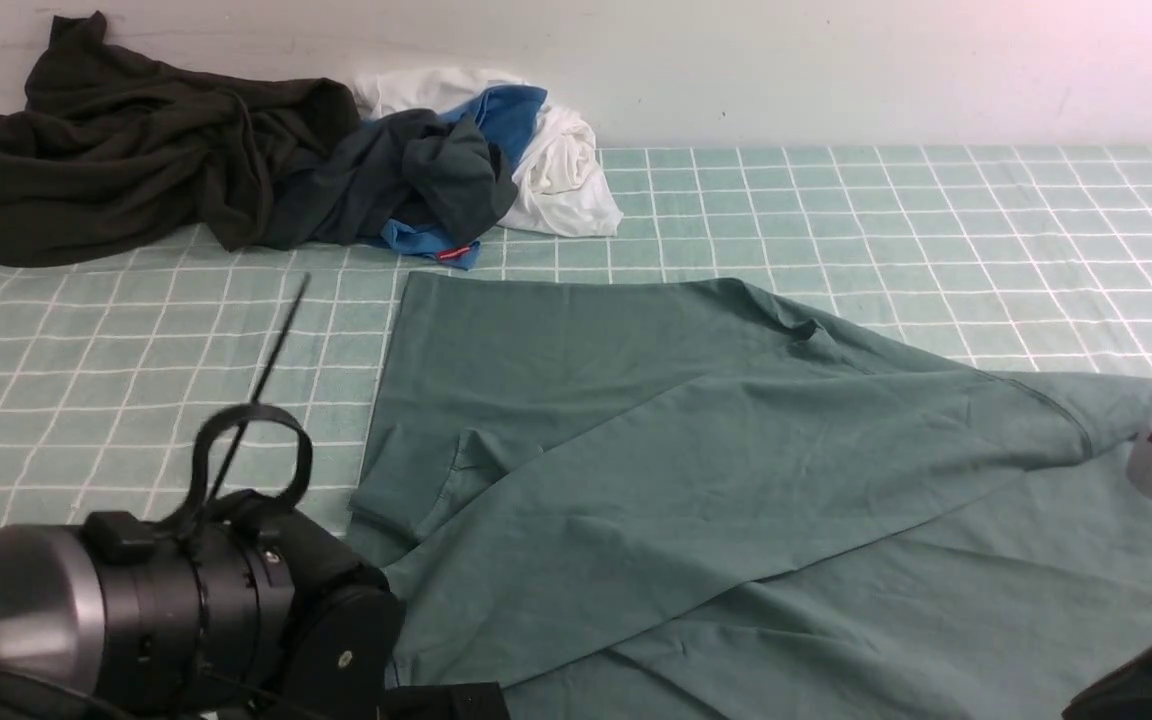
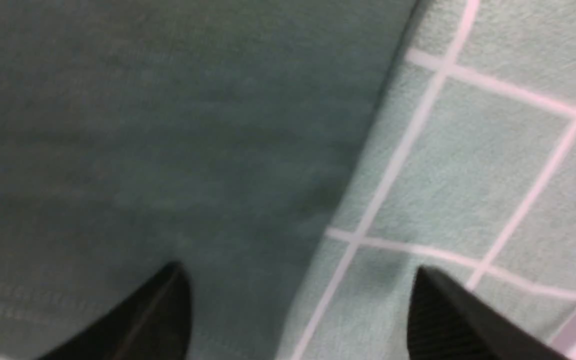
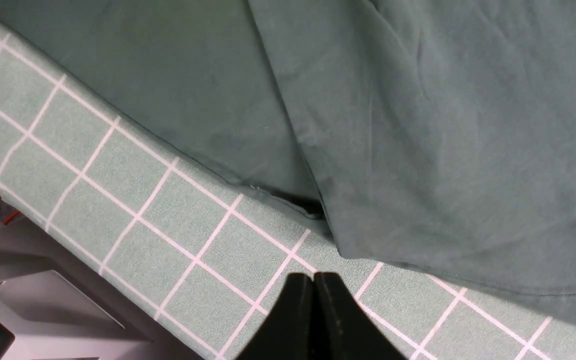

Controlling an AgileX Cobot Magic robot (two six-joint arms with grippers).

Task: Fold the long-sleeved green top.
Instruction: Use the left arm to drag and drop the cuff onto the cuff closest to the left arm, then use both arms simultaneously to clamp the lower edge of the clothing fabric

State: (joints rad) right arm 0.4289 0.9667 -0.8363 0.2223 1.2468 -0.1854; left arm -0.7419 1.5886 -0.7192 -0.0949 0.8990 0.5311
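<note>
The green long-sleeved top (image 1: 696,480) lies spread on the checked tablecloth (image 1: 936,220), with one layer folded diagonally across its body and a cuffed end (image 1: 391,495) at its left side. My left gripper (image 2: 299,267) is open and holds nothing. One of its fingers hangs over the top (image 2: 143,150) and the other over bare cloth, astride the garment's edge. In the front view only the two arms' bodies show. My right gripper (image 3: 313,275) is shut and empty, over the tablecloth just off the top's hem (image 3: 418,125).
A pile of clothes sits at the back left: an olive-black garment (image 1: 116,160), a dark grey one (image 1: 406,180), and white and blue pieces (image 1: 556,160). The table's near edge and grey frame (image 3: 43,300) lie close to my right gripper.
</note>
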